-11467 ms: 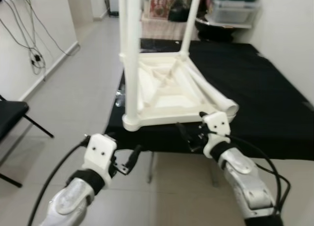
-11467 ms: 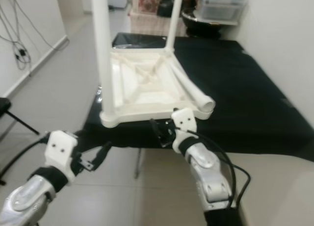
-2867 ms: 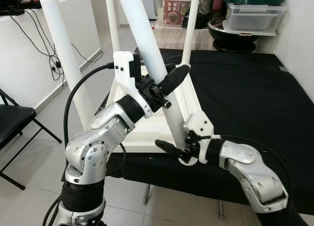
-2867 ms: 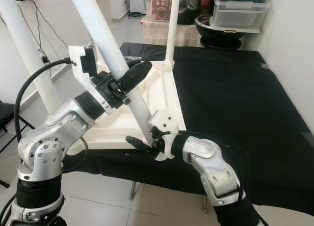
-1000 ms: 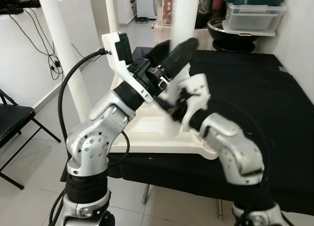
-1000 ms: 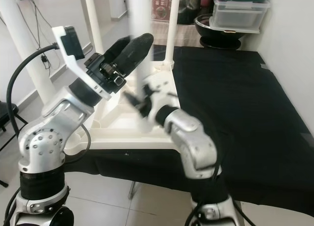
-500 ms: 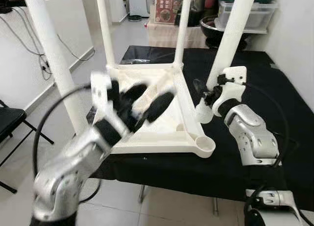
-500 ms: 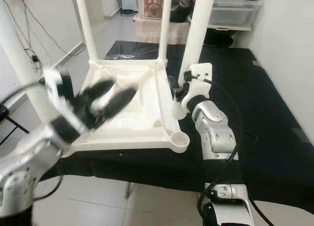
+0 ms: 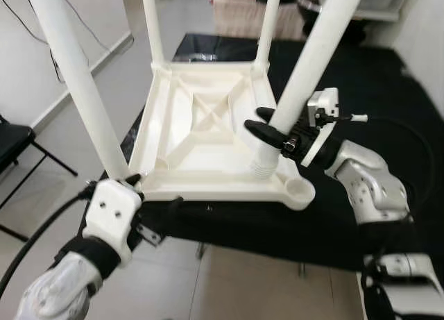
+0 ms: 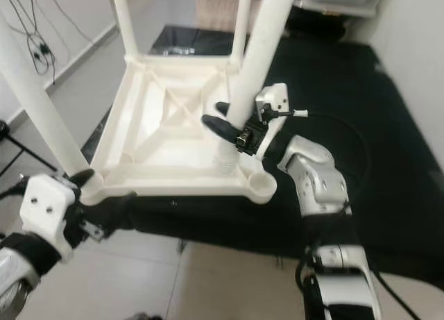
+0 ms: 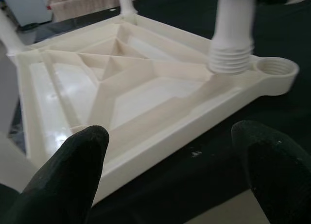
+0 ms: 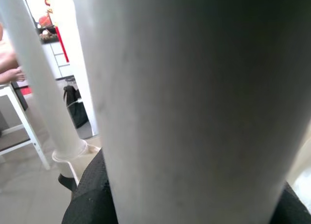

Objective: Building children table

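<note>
Support has passed to my right gripper alone, clamped around the loose white plastic table leg beside the empty threaded corner socket, since my left gripper has let go, spread wide.

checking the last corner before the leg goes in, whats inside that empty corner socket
The corner socket shows a threaded inner wall and nothing in it; its bottom is hidden. The loose leg, held by the right gripper, has its threaded end just beside it.

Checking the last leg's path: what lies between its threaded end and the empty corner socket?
Only a short bare stretch of the tabletop's rim separates the leg, held by the right gripper, from the socket, seen in the left wrist view.
</note>
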`<state>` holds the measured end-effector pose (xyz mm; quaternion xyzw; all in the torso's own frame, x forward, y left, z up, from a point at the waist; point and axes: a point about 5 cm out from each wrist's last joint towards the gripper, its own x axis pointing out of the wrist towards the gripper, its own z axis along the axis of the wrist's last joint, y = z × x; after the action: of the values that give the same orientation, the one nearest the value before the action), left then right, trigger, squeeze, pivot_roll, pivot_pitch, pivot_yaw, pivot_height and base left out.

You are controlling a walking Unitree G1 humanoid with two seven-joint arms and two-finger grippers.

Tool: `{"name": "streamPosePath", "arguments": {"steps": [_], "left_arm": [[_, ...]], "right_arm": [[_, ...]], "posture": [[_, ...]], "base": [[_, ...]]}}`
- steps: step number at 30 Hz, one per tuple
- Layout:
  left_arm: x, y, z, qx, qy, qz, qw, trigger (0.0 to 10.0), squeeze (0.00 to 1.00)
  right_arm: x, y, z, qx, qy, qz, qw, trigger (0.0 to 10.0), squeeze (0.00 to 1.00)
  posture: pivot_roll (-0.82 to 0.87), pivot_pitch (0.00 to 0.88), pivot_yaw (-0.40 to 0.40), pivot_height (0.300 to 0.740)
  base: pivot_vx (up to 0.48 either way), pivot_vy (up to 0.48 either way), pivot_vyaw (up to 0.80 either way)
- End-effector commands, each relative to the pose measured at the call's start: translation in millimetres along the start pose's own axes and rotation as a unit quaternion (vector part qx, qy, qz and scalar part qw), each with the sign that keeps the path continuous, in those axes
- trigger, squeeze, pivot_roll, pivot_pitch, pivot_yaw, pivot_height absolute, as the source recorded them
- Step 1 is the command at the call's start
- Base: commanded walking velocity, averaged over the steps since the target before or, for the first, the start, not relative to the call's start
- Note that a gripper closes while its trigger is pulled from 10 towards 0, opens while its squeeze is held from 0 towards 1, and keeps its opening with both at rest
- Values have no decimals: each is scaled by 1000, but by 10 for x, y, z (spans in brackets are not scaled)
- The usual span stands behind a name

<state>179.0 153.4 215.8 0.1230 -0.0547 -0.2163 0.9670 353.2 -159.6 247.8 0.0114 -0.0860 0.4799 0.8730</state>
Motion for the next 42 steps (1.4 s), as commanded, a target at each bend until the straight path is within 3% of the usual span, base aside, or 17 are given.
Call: {"name": "streamPosePath", "arguments": {"steps": [1, 4, 5, 9, 11, 20, 30, 32, 35, 41, 42], "left_arm": [[-55, 10, 9, 5, 15, 6, 1000, 10000, 0], [-82, 22, 19, 3, 14, 19, 1000, 10000, 0], [-86, 20, 23, 0, 13, 20, 1000, 10000, 102], [-114, 2, 20, -6, 10, 22, 1000, 10000, 67], [-141, -26, 21, 4, 10, 13, 1000, 10000, 0], [-175, -62, 1, 4, 16, -5, 1000, 10000, 0], [-165, -103, -8, -1, 12, -19, 1000, 10000, 0], [-130, -89, -4, -8, 2, -15, 1000, 10000, 0], [-113, -79, -14, -10, 1, -14, 1000, 10000, 0], [-63, -28, -63, -17, 6, 6, 1000, 10000, 0], [-44, -11, -80, -7, 9, 13, 1000, 10000, 0]], "right_arm": [[-8, -111, 91, -20, -2, -10, 1000, 10000, 0], [-9, -133, 134, -30, -8, -6, 999, 10000, 0], [-7, -113, 147, -30, -12, -1, 999, 10000, 0], [-4, -28, 159, -32, -20, 27, 999, 10000, 0], [12, 35, 147, -35, -24, 46, 998, 10000, 0], [124, 185, 323, -45, -74, 85, 993, 10000, 0], [159, 261, 412, -57, -82, 110, 989, 10000, 0], [157, 340, 641, -50, -139, 135, 980, 10000, 0], [152, 377, 724, -50, -155, 145, 976, 10000, 0], [126, 455, 745, -70, -145, 154, 975, 10000, 0], [110, 490, 686, -83, -124, 157, 976, 10000, 0]], "posture": [[97, 304, -42, 740], [99, 314, -38, 740], [97, 329, -37, 740], [99, 336, -34, 740], [94, 340, -34, 740], [80, 306, -43, 740], [73, 279, -58, 740], [76, 264, -65, 740], [74, 260, -67, 740], [68, 243, -66, 740], [65, 237, -64, 740]], "base": [[0, 0, 0], [0, -480, 0], [0, -480, 0], [0, -120, 0], [0, 0, 0], [0, 0, 0], [0, 0, 0], [0, -480, 0], [0, -480, 0], [0, -239, 0], [0, 0, 0]]}}
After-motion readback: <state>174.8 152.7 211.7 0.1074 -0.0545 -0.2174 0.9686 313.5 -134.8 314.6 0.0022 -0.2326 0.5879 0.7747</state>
